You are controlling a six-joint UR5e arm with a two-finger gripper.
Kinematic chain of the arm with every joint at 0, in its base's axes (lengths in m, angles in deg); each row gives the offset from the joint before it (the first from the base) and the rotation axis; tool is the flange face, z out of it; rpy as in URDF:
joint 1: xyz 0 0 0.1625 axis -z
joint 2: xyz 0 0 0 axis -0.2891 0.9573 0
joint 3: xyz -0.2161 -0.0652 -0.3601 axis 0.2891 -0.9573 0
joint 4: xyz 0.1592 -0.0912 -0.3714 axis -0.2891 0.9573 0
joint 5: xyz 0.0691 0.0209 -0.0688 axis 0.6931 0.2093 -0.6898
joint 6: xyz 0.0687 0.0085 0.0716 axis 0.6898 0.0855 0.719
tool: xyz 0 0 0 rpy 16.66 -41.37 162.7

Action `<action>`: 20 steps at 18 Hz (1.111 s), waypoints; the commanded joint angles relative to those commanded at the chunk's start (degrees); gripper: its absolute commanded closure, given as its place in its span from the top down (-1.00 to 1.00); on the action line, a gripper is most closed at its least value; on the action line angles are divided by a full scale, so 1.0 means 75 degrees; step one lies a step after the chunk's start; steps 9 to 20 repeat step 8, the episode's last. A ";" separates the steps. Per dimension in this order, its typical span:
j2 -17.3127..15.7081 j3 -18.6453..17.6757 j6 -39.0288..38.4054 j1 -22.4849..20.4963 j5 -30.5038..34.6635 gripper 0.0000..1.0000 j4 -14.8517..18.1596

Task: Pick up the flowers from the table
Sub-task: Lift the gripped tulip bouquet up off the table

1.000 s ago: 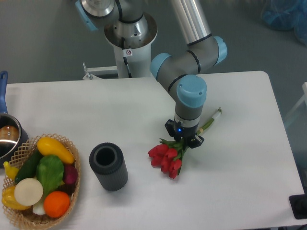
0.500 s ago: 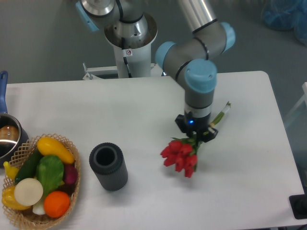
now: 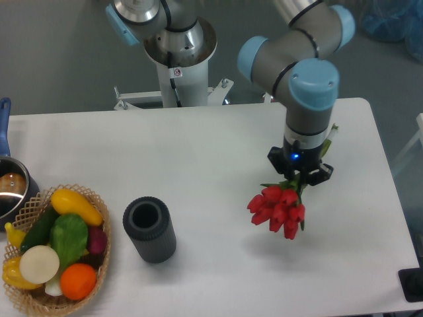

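Note:
The flowers (image 3: 277, 207), a bunch of red tulips with green leaves, hang from my gripper (image 3: 301, 177) with the blooms pointing down-left. A shadow on the white table (image 3: 198, 152) lies apart from them, so they are lifted off the surface. The gripper is shut on the stems just above the blooms. A bit of pale green stem (image 3: 332, 130) sticks out behind the wrist at the upper right; the rest of the stems is hidden by the arm.
A dark grey open cylinder (image 3: 149, 230) stands upright left of centre. A wicker basket (image 3: 92, 198) of vegetables sits at the front left corner. A metal pot (image 3: 12, 191) with a blue handle is at the left edge. The robot base (image 3: 178, 59) is behind the table.
The gripper has moved right and upward with the flowers in it. The tulips have risen off the table, and their shadow has separated from them.

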 joint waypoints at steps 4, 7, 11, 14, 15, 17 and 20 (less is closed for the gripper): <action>0.0199 0.0445 -0.0012 0.0000 0.0235 -1.00 0.0270; 0.0340 0.0750 0.0047 0.0000 0.0446 -1.00 0.0622; 0.0352 0.0763 0.0047 0.0012 0.0446 -1.00 0.0623; 0.0352 0.0763 0.0047 0.0012 0.0446 -1.00 0.0623; 0.0352 0.0763 0.0047 0.0012 0.0446 -1.00 0.0623; 0.0352 0.0763 0.0047 0.0012 0.0446 -1.00 0.0623; 0.0352 0.0763 0.0047 0.0012 0.0446 -1.00 0.0623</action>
